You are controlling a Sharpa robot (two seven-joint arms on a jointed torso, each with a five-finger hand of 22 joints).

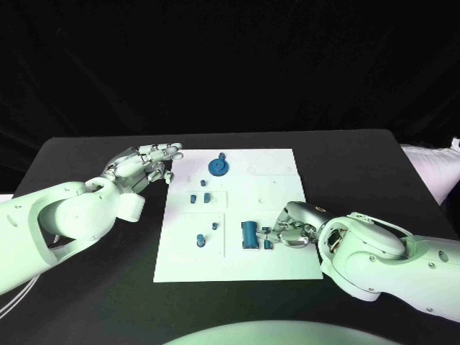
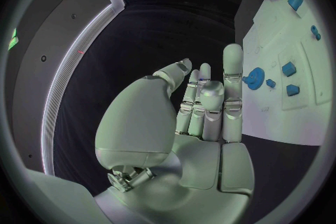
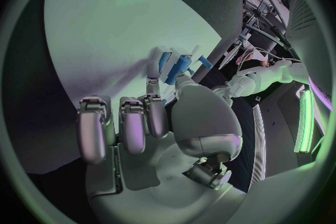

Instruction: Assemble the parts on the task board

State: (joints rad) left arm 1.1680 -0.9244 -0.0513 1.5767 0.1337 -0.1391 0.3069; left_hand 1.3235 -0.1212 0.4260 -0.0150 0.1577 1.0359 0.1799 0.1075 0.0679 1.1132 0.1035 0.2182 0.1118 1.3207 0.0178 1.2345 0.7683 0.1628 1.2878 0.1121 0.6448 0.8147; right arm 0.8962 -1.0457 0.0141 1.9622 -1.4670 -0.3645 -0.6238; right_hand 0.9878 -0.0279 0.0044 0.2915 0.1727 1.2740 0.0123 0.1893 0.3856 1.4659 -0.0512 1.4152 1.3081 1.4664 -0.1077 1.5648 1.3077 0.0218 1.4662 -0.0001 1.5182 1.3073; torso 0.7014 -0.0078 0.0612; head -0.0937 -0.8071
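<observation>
The task board (image 1: 246,215) lies at the centre of the black table (image 1: 365,165). The left hand (image 1: 145,164) hovers off the board's 10 o'clock corner, fingers apart and holding nothing. The right hand (image 1: 292,228) rests at the board's 4 o'clock edge, fingers apparently pinching a blue part (image 1: 269,244), though the contact is partly hidden. A blue disc (image 1: 218,167) sits at 12 o'clock; a blue cylinder (image 1: 249,233) stands just beside the right hand.

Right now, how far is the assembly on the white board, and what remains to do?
Early stage, I judge. On the task board the round blue disc sits near the far edge; whether it is seated is unclear. The right hand works at the tall blue pieces; its grip is hidden. The left hand is open beside the board. Several small blue parts still lie loose.
</observation>
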